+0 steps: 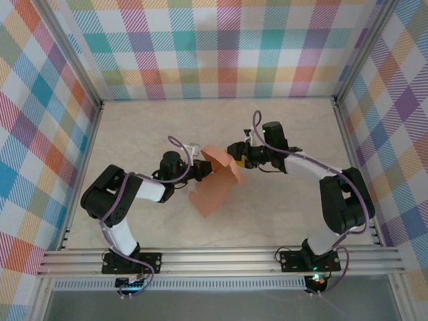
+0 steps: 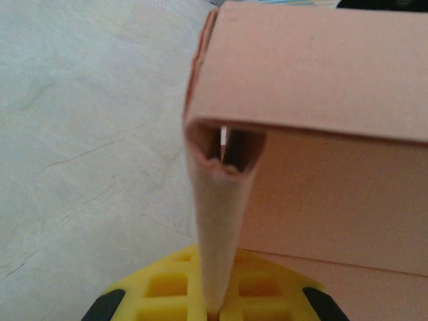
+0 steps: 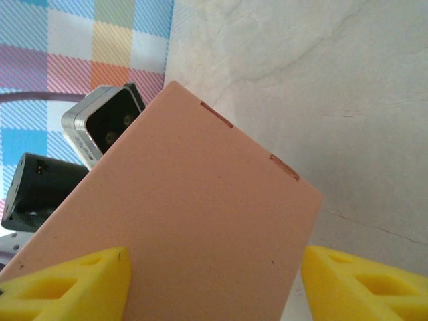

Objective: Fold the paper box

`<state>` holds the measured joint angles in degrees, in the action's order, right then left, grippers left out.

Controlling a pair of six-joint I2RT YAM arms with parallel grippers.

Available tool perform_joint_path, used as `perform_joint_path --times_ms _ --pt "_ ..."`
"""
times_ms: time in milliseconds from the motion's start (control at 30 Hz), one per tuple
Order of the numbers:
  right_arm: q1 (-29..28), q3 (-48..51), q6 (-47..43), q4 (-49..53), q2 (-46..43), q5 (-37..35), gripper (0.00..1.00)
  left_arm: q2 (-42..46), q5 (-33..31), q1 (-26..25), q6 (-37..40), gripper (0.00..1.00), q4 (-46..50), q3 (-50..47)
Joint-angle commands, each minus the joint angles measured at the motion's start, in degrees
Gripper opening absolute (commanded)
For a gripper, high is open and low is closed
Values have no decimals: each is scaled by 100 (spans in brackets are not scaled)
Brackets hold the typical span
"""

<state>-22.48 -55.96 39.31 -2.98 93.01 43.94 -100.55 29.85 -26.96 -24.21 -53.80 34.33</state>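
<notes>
**Ana:** Where's the paper box [image 1: 215, 186] right now?

**Ben:** Centre of the overhead view, between the two arms, partly folded. One long panel slopes toward the lower left and seems to reach the desk [image 1: 134, 127]. The part nearer the middle of the frame is raised and bent over.

**Ana:** Who's got hold of it?

**Ben:** The left fingers [image 2: 167, 291], at the bottom of the left wrist view, are pressed together on a doubled-over strip of card that runs straight up from them. At the top of that strip the card turns a corner, and a wide panel stretches off to the right of the frame.

**Ana:** And the other side?

**Ben:** The right fingers [image 3: 73, 284] are spread wide, one in each bottom corner of the right wrist view, with a flat panel between them. The left-hand one looks to touch the card. By the right-hand one I see a sliver of gap, so I wouldn't call it a clamp.

**Ana:** So which step is this?

**Ben:** My guess is mid-fold, with one wall pinned while the neighbouring panel gets turned up against it. Two small slots [image 3: 217, 115] show along that panel's upper edge.

**Ana:** Next move?

**Ben:** Probably the right fingers nip or push that panel round along its crease while the left ones hold. It's thin card, so the pressure should be gentle, or it would buckle off the crease.
</notes>
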Motion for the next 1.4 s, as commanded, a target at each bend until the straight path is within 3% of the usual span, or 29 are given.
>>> perform_joint_path --times_ms 0,133,467,833,1067,1367 --pt "218 -13 -234 289 -305 -138 74 256 -330 4 222 0 425 49" --pt "592 50 -463 744 -664 -886 82 573 -603 27 422 0 1486 189" --pt "1026 142 -1221 1747 -1549 -2887 82 1329 -1934 25 1391 0 6447 1769" --pt "1040 64 -1509 1635 -1515 -2887 83 498 -2593 20 3175 0 10500 4110" --pt "1043 264 -1488 1481 -1487 -2694 83 -582 -2746 59 4435 0 11706 5482" --pt "1033 541 -1619 1513 -1671 -2849 83 -2377 -3393 66 4897 0 13295 7314"
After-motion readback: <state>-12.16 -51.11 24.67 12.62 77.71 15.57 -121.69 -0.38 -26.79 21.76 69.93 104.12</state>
